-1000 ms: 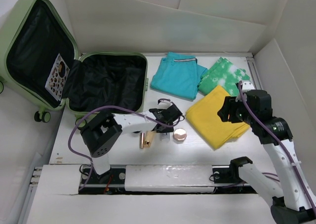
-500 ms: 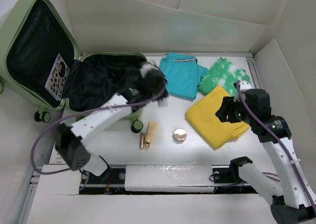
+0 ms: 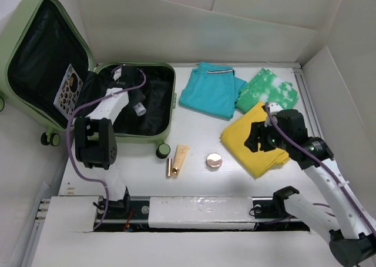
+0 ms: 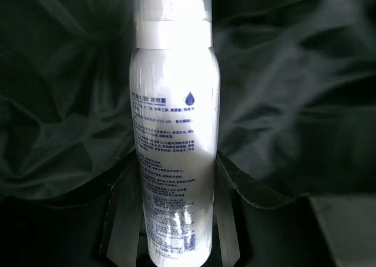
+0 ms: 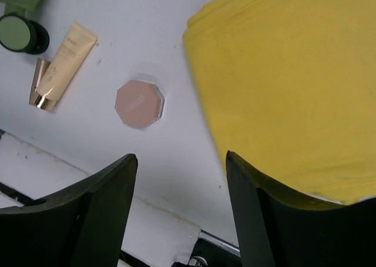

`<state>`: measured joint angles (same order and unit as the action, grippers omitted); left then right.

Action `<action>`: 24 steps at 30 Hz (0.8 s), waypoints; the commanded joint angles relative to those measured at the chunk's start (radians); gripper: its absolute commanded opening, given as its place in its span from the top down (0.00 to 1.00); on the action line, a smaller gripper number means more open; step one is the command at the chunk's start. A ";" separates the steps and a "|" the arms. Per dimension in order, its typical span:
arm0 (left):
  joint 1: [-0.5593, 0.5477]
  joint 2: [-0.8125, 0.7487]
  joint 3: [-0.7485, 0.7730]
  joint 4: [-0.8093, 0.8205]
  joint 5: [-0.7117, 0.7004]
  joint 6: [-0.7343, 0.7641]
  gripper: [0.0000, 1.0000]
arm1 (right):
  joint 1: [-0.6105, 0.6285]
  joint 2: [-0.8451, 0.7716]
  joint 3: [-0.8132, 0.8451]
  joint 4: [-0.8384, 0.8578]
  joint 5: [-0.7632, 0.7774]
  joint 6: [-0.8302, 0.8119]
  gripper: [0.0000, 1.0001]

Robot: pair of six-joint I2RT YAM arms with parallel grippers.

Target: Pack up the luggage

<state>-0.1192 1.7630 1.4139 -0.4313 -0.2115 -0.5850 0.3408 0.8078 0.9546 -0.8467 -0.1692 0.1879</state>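
Placing step, apparently: pinching white spray bottle (image 4: 173,155) in left jaws, with black lining of open luggage (image 3: 173,102) directly beneath. Next: spread, drop it inside. Spread, empty right jaws beside yellow cloth (image 5: 294,84).

Left arm (image 3: 106,111) extended forward; left gripper (image 4: 173,220) clamped on a white bottle (image 4: 173,102). Right arm (image 3: 320,167) bent at the elbow, right gripper (image 5: 179,161) pointing down with jaws spread apart.

The left fingers (image 4: 119,220) have carried the white bottle (image 4: 173,161) across into the luggage (image 3: 172,102).
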 commanded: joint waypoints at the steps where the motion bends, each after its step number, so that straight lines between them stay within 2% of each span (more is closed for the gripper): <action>1: 0.010 0.005 0.008 0.016 0.001 0.045 0.71 | 0.064 0.020 -0.028 0.092 0.004 0.051 0.32; 3: 0.010 0.026 -0.001 0.016 -0.012 0.045 0.66 | 0.133 0.040 -0.051 0.132 0.057 0.077 0.28; 5: 0.019 0.036 -0.001 0.016 -0.002 0.045 0.49 | 0.220 0.091 -0.062 0.175 0.092 0.116 0.26; 8: 0.020 0.004 -0.001 0.025 0.023 0.045 0.30 | 0.323 0.192 -0.088 0.239 0.161 0.169 0.18; 12: 0.020 -0.103 -0.010 0.034 0.089 0.045 0.15 | 0.512 0.339 -0.097 0.308 0.249 0.231 0.06; 15: 0.020 -0.238 -0.056 0.043 0.151 0.045 0.13 | 0.573 0.456 -0.088 0.322 0.319 0.260 0.01; 20: -0.025 -0.448 -0.141 0.043 0.184 0.045 0.13 | 0.607 0.589 -0.088 0.373 0.367 0.292 0.00; 24: -0.036 -0.606 -0.289 0.025 0.244 0.045 0.13 | 0.616 0.680 -0.077 0.409 0.410 0.323 0.00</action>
<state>-0.1524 1.2118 1.2217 -0.3775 -0.0265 -0.5499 0.9451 1.4616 0.8669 -0.5156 0.1642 0.4648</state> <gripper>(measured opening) 0.863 0.999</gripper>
